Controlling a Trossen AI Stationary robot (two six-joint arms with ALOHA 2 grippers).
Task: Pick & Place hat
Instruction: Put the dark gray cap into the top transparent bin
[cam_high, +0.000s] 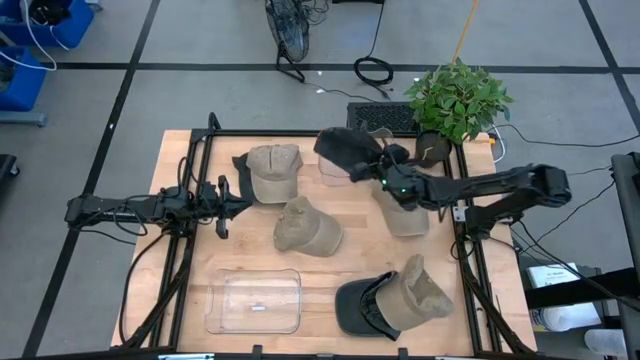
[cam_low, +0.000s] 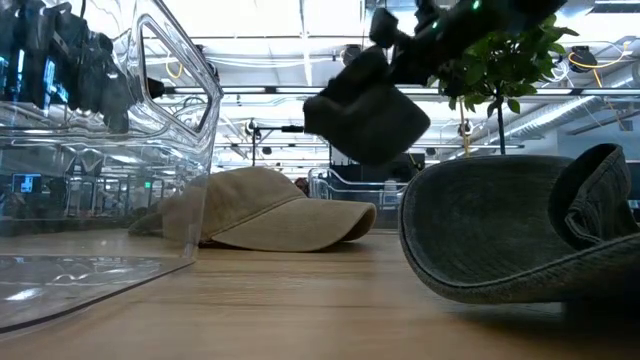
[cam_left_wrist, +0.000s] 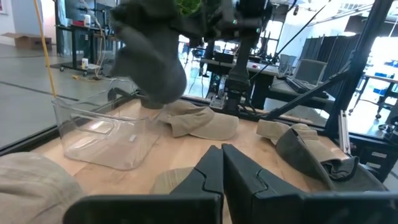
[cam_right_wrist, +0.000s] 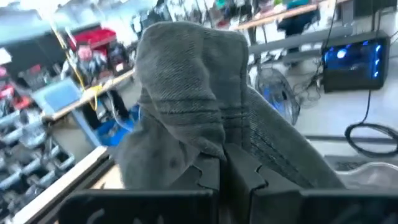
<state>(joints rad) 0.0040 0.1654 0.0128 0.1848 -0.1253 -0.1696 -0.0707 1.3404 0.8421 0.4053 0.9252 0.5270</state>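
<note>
The dark grey cloth cap (cam_high: 345, 150) hangs in the air above the far side of the wooden table (cam_high: 180, 250), pinched tight by the right gripper (cam_high: 384, 172). Its folds hide its brim, so its direction is unclear. The left gripper (cam_high: 222, 210) waits closed, holding nothing.

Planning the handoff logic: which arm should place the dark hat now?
Right. Its pincer is shut on the dark hat, lifted above the table near the far bin. The left pincer, shut and empty, waits at the left side.
</note>
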